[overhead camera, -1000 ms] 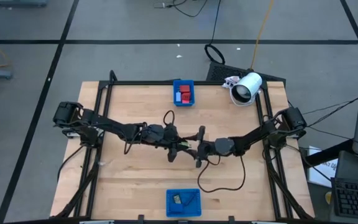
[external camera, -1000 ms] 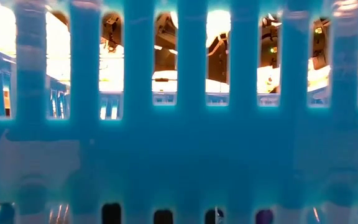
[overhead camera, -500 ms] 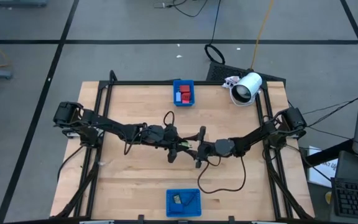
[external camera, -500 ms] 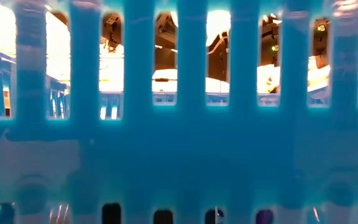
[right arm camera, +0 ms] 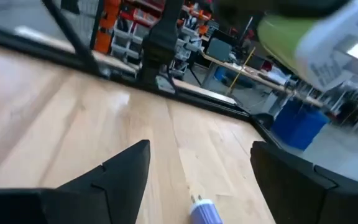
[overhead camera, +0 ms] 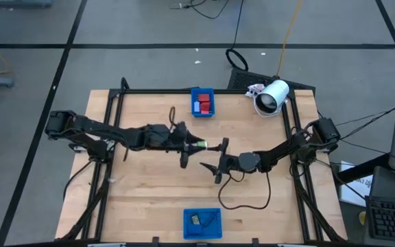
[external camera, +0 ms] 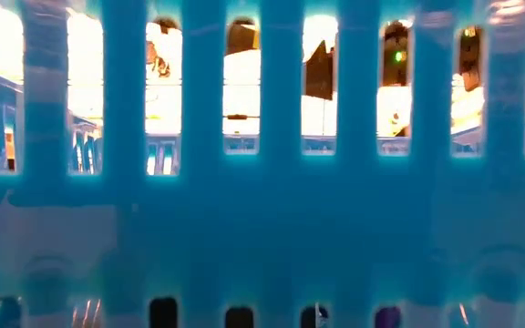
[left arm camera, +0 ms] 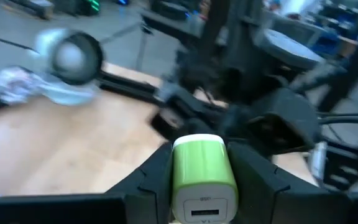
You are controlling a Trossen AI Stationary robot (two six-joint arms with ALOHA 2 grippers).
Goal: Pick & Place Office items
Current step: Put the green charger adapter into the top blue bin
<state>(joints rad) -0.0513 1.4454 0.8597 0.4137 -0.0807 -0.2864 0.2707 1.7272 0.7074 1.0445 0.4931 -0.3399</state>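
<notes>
My left gripper is over the table's middle, shut on a small green and white block. That block points toward my right gripper, which stands open just to its right and nearer the front edge, with nothing between its fingers. The right wrist view shows the block above and beyond them. Red and pale pieces lie in the far blue tray. Dark pieces lie in the near blue tray. My left gripper pinches the block's two long sides between its two fingers. The fingers come about level from the table's left and lie along the block. Its green end sticks out past the fingertips, and the block is lifted clear of the table.
A white cylindrical device lies at the far right corner. A small purple piece lies on the wood under my left gripper. In the low view the near blue tray's slotted wall fills the picture. A black frame borders the table.
My left gripper has risen with the green and white block, which is now clear of my right gripper's fingers. My right gripper has stayed in place.
</notes>
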